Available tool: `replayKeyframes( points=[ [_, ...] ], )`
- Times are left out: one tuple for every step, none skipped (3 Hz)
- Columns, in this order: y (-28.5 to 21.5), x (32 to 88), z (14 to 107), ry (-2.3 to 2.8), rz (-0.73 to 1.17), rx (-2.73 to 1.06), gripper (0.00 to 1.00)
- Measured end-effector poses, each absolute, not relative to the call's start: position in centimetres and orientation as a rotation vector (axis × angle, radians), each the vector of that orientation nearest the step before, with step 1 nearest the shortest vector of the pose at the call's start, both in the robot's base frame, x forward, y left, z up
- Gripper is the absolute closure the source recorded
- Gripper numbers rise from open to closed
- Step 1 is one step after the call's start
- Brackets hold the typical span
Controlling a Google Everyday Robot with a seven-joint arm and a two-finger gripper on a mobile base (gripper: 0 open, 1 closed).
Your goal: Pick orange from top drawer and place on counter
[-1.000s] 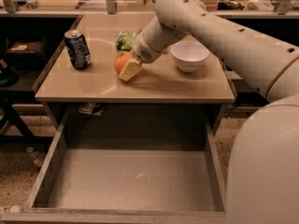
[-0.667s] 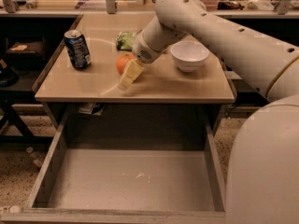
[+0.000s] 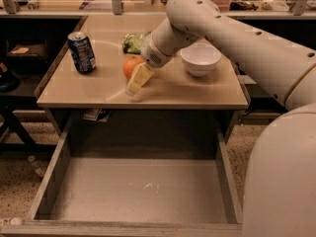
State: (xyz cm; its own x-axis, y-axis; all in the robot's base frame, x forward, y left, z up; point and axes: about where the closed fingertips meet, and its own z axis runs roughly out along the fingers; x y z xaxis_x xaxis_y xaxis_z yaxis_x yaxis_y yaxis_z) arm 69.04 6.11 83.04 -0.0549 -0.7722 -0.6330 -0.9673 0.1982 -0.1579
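Observation:
The orange [image 3: 129,65] rests on the tan counter [image 3: 187,90], left of its middle. My gripper [image 3: 136,79] is low over the counter right beside the orange, on its front right side. It is open, with one yellowish finger [image 3: 138,78] in front of the fruit and reaching down to the tabletop. The other finger is hidden behind the orange and the wrist. The top drawer [image 3: 138,191] is pulled fully out below the counter, and its grey bottom is bare.
A blue soda can [image 3: 82,52] stands at the counter's left. A white bowl [image 3: 200,59] sits at the right and a green bag [image 3: 133,42] lies behind the orange. My arm crosses from the right. Dark desks flank the counter.
The yellowish finger has swung down and forward off the orange, so more of the fruit shows. The orange now sits on the counter. The arm has barely shifted.

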Motion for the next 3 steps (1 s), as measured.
replayKeyframes(
  points=[
    [4.4,69.1,87.7,1.846,0.325,-1.592,0.0],
    [0.4,68.5,96.6,1.857,0.136,-1.537,0.0],
    [-0.5,68.3,97.6,1.864,0.114,-1.532,0.0]
  ],
)
